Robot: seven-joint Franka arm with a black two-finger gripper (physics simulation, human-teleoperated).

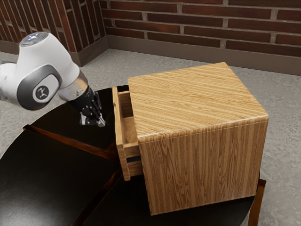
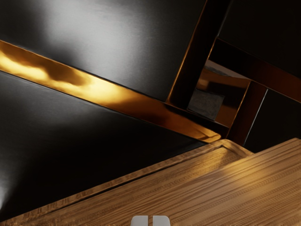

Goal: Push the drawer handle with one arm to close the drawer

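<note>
The gripper hangs over the dark table, on the exterior view's left of the drawer, with its fingertips together and a gap between them and the drawer front. This light wooden drawer stands pulled out of the cabinet, its hollow inside showing. No handle can be made out on its front, whose outer face is turned away. In the wrist view the tips of the gripper lie side by side over striped wood, and a long wooden rim slants past them.
A round black table with reddish-brown strips carries the cabinet. Beneath the drawer's side, another wooden part sticks out of the cabinet. Brick walls stand behind. The wrist view shows the glossy strip crossing dark table panels.
</note>
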